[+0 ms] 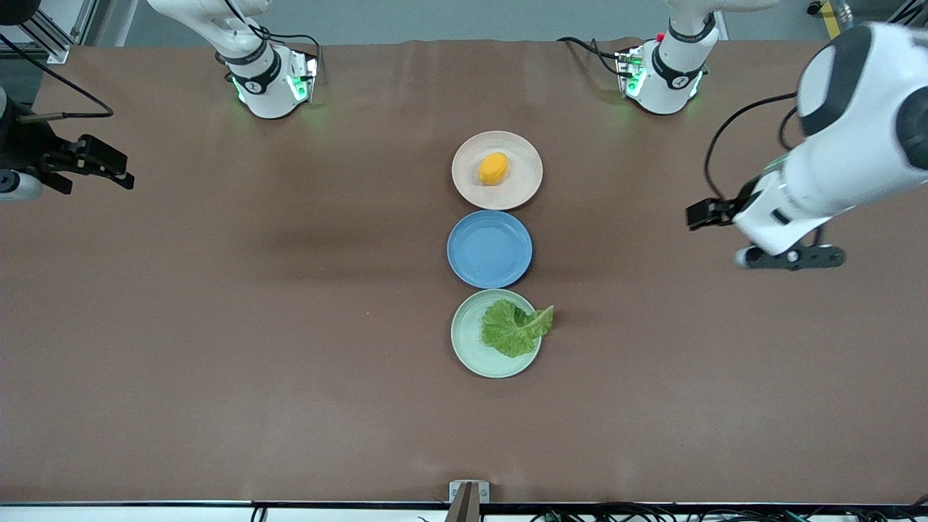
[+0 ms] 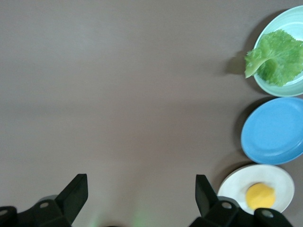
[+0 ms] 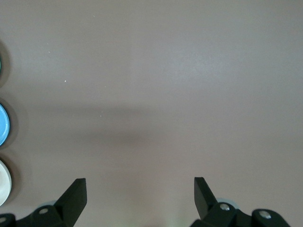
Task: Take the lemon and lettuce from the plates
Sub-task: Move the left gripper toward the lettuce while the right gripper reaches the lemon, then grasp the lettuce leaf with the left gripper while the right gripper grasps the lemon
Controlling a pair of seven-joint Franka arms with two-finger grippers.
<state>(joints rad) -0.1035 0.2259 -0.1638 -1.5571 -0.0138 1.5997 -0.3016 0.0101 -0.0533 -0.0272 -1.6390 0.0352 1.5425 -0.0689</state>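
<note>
The lemon (image 1: 493, 168) lies on the beige-pink plate (image 1: 523, 181), the plate farthest from the front camera. The lettuce (image 1: 513, 328) lies on the mint green plate (image 1: 467, 335), the nearest one, and its stem end hangs over the rim toward the left arm's end. My left gripper (image 1: 707, 214) is open and empty, up over bare table toward the left arm's end. Its wrist view (image 2: 139, 182) shows the lettuce (image 2: 279, 56), the mint plate (image 2: 289, 19), the lemon (image 2: 260, 196) and the beige plate (image 2: 236, 185). My right gripper (image 1: 101, 165) is open and empty over the right arm's end (image 3: 138, 184).
A bare blue plate (image 1: 489, 249) sits between the two task plates; it also shows in the left wrist view (image 2: 274, 130). The three plates stand in a row at the middle of the brown table. The right wrist view shows only plate edges, such as the blue one (image 3: 2, 124).
</note>
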